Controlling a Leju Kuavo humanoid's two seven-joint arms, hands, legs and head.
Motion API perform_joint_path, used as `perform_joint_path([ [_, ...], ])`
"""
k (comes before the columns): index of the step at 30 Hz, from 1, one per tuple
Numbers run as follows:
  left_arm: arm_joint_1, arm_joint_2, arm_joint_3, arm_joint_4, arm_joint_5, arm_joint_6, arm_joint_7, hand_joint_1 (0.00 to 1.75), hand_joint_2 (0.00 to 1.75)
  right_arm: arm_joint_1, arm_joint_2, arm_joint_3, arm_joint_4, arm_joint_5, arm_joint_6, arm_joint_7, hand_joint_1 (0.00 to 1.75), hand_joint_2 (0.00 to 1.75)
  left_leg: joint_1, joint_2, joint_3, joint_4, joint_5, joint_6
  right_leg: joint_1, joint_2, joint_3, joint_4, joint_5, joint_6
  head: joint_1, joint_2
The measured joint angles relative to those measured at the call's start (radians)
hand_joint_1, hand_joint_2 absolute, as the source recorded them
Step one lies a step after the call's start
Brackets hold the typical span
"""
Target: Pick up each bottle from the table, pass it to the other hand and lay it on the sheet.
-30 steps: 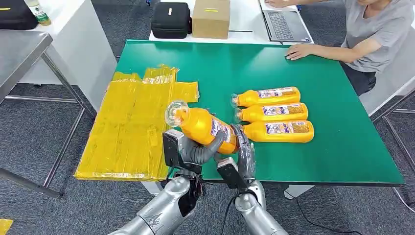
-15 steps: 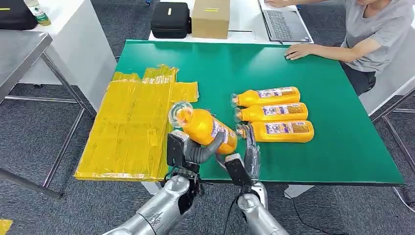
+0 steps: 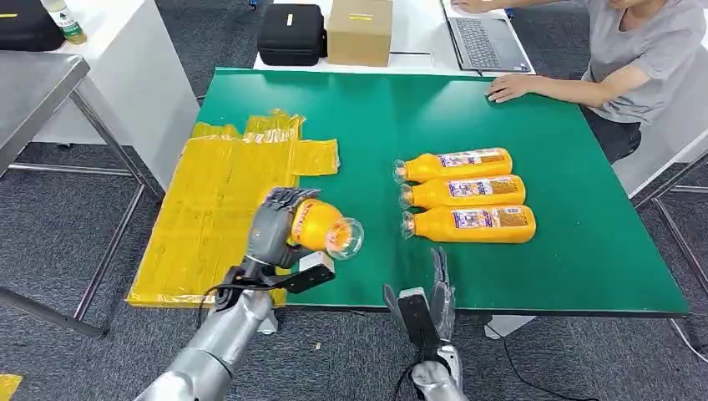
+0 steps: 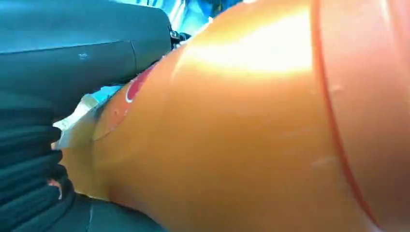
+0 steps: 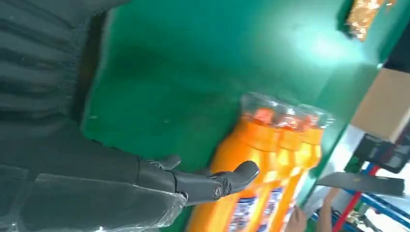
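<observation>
Three orange juice bottles (image 3: 467, 191) lying on green worktop (image 3: 576, 251), left hand (image 3: 275, 225) clamped around fourth orange bottle (image 3: 321, 227) over yellow sheet (image 3: 219, 221), right hand (image 3: 440, 280) fingers apart, holding nothing

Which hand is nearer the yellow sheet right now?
Left. The left hand holds an orange bottle over the yellow sheet's right edge. The right hand hangs open at the table's near edge, well right of it.

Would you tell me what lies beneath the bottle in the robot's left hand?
The left hand holds the bottle above the green table, beside the yellow sheet's edge. The patch directly underneath it is hidden.
</observation>
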Motion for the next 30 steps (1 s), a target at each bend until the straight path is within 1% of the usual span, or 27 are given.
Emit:
perform_joint_path([
  [3,0.001,0.0,0.135,-0.027,-0.137,0.0,0.0,1.75,1.75,0.015,-0.001,-0.002,0.0,0.0,-0.003,0.0,0.0,1.75,0.0,0.0,0.0,0.0,0.0,0.0,0.0,0.0,-0.001,0.0,0.0,0.0,0.0,0.0],
  [6,0.0,0.0,0.22,-0.039,-0.158,0.0,0.003,1.75,1.75,0.018,-0.001,-0.005,0.002,0.0,-0.004,0.0,0.0,1.75,0.0,0.0,0.0,0.0,0.0,0.0,0.0,0.0,-0.001,0.0,0.0,0.0,0.0,0.0],
  [7,0.0,0.0,0.24,-0.045,-0.204,0.0,0.041,1.75,1.75,0.018,-0.001,-0.006,0.002,0.0,-0.004,0.0,0.0,1.75,0.0,0.0,0.0,0.0,0.0,0.0,0.0,0.0,-0.001,0.0,0.0,0.0,0.0,0.0],
  [8,0.001,0.001,0.243,-0.05,-0.273,0.0,0.114,1.75,1.75,0.02,-0.001,-0.006,0.002,-0.002,-0.003,0.0,0.0,1.75,0.0,-0.001,0.0,0.0,0.0,0.0,0.0,0.0,-0.001,0.0,0.0,0.0,0.0,0.0],
  [9,0.002,0.011,0.234,-0.055,-0.342,0.0,0.215,1.75,1.75,0.023,-0.001,-0.006,0.002,-0.003,-0.003,0.0,0.0,1.75,0.0,-0.001,0.0,0.0,0.0,0.0,0.0,0.0,-0.001,0.0,0.0,0.0,0.001,0.0],
  [10,0.002,0.03,0.211,-0.054,-0.382,0.0,0.344,1.75,1.75,0.026,-0.001,-0.007,0.002,-0.003,-0.001,0.0,0.0,1.75,0.0,0.0,0.0,0.0,0.0,0.0,0.0,0.0,-0.001,0.0,0.0,0.0,0.001,0.0],
  [12,-0.014,0.085,0.088,-0.015,-0.397,0.0,0.662,1.75,1.75,0.031,-0.001,-0.007,0.003,-0.006,0.001,0.0,0.0,1.75,0.0,0.001,0.0,0.0,0.0,0.0,0.0,0.001,-0.003,0.0,0.001,-0.001,0.0,0.0],
  [13,-0.03,0.117,0.02,0.017,-0.401,0.0,0.766,1.75,1.75,0.033,-0.001,-0.008,0.004,-0.01,0.003,0.0,0.0,1.75,0.0,0.0,-0.001,0.0,0.0,0.0,0.0,0.001,-0.003,0.0,0.001,-0.001,0.0,0.0],
  [14,-0.048,0.148,-0.042,0.054,-0.403,0.0,0.834,1.75,1.75,0.035,-0.002,-0.009,0.005,-0.013,0.004,0.0,0.0,1.75,0.0,0.0,-0.001,0.0,0.001,-0.001,0.0,0.0,-0.003,0.001,0.001,-0.001,0.0,0.0],
  [15,-0.065,0.167,-0.095,0.089,-0.404,0.0,0.875,1.75,1.75,0.036,-0.002,-0.011,0.006,-0.015,0.004,0.0,0.0,1.75,0.0,-0.001,-0.001,0.0,0.002,-0.002,0.0,-0.001,-0.003,0.001,0.001,-0.001,0.0,0.0],
  [17,-0.082,0.196,-0.18,0.136,-0.404,0.0,0.897,1.75,1.75,0.035,0.0,-0.012,0.008,-0.015,0.004,0.0,0.0,1.75,0.0,-0.002,-0.002,0.0,0.003,-0.002,0.0,-0.002,-0.003,0.002,0.001,-0.001,0.0,0.0],
  [19,-0.094,0.217,-0.239,0.172,-0.404,0.0,0.904,1.75,1.75,0.037,0.0,-0.014,0.008,-0.016,0.004,0.0,0.0,1.75,0.0,-0.001,-0.002,0.0,0.003,-0.002,0.0,-0.001,-0.003,0.002,0.001,-0.001,0.001,0.0],
  [23,-0.127,0.238,-0.3,0.247,-0.404,-0.009,0.934,1.75,1.75,0.039,0.0,-0.014,0.011,-0.016,0.005,0.0,0.0,1.75,0.0,-0.001,-0.003,0.0,0.003,-0.002,0.0,-0.001,-0.004,0.002,0.001,-0.001,0.001,0.0],
  [27,-0.177,0.241,-0.336,0.351,-0.404,-0.12,0.938,1.75,1.75,0.038,-0.002,-0.014,0.015,-0.015,0.013,0.0,0.0,1.75,0.0,-0.001,-0.002,0.0,0.003,-0.002,0.0,-0.002,-0.003,0.002,0.001,-0.001,0.0,0.0],
  [30,-0.223,0.24,-0.371,0.402,-0.404,-0.224,0.951,1.75,1.75,0.038,-0.004,-0.017,0.017,-0.018,0.019,0.0,0.0,1.75,0.0,-0.003,0.001,0.0,0.002,-0.002,0.0,-0.003,0.001,0.002,0.0,-0.001,0.0,0.0],
])
